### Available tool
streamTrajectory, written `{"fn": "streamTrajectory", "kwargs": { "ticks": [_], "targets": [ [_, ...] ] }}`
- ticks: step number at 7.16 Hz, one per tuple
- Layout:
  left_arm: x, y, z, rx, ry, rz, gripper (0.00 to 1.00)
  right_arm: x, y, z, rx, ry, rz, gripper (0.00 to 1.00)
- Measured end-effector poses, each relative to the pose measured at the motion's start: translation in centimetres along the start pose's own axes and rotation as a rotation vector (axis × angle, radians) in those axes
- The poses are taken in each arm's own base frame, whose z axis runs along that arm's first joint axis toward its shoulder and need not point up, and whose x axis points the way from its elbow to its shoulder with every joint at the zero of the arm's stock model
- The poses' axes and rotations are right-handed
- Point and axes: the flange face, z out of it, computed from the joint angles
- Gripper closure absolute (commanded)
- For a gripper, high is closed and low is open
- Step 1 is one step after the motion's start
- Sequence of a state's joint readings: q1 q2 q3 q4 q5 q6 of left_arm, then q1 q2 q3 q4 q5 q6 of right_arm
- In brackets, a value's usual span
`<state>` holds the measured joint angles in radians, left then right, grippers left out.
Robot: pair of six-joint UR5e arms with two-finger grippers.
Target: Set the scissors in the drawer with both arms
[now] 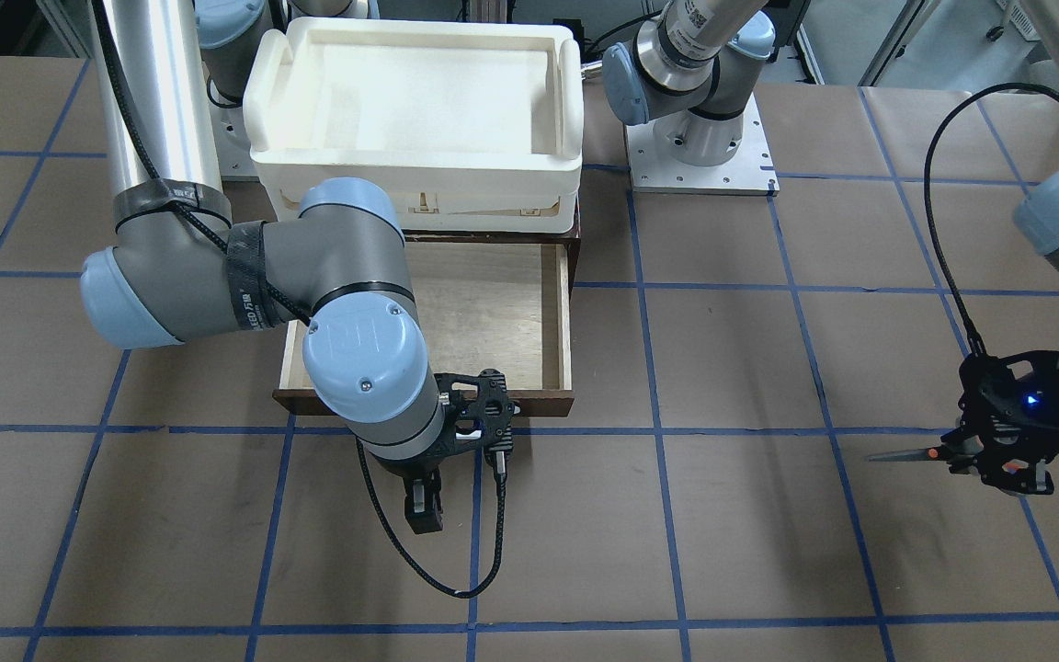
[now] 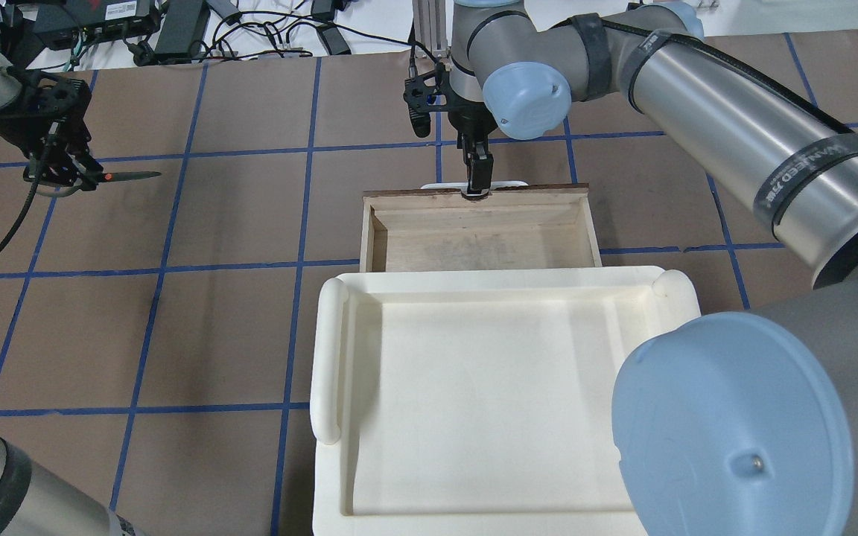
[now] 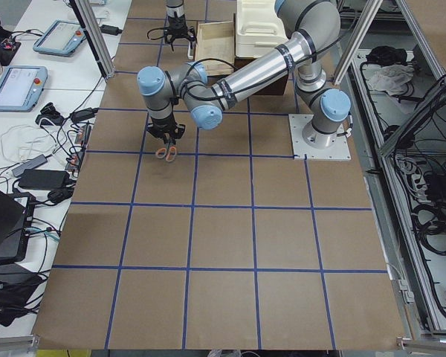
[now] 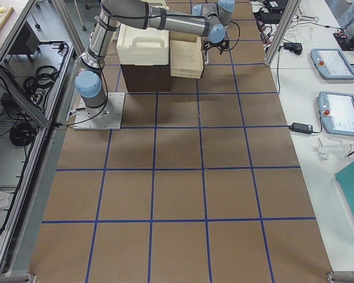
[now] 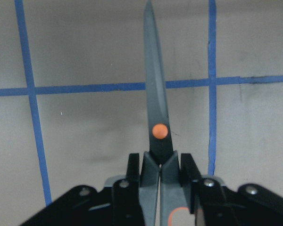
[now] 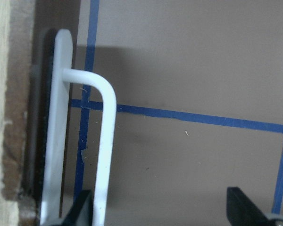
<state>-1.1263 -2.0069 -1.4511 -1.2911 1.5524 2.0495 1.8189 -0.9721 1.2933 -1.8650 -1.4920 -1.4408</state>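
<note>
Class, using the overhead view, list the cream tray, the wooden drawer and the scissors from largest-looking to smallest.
1. Tray, though it sits higher, nearer the camera, which enlarges it.
2. Drawer.
3. Scissors, clearly smallest.

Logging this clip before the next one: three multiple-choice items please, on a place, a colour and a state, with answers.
1. Where are the scissors? A in the drawer; B in the left gripper; C in the right gripper.
2. Their pivot dot's colour? A orange; B blue; C white.
3. The drawer is: A shut; B lidded; C pulled open.
Answers: 1 B, its fingers clamp the scissors in the left wrist view; 2 A, an orange dot sits on the blades; 3 C, its pale floor lies exposed, right gripper open at the white handle.
</note>
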Motion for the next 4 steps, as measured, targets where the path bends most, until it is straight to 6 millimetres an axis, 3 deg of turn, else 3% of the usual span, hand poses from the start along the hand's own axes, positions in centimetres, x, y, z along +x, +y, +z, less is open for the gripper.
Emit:
{"fn": "streamTrajectory", "kwargs": {
  "ticks": [2,4],
  "targets": [
    [0.0,0.0,0.1,0.001,0.002,0.001,1.00,-0.3,0.0,-1.0,0.006,0.007,0.032,0.00],
    [-0.1,-0.1,0.3,0.005,0.004,0.003,1.00,-1.2,0.1,-3.3,0.010,0.021,0.084,0.00]
  ]
}}
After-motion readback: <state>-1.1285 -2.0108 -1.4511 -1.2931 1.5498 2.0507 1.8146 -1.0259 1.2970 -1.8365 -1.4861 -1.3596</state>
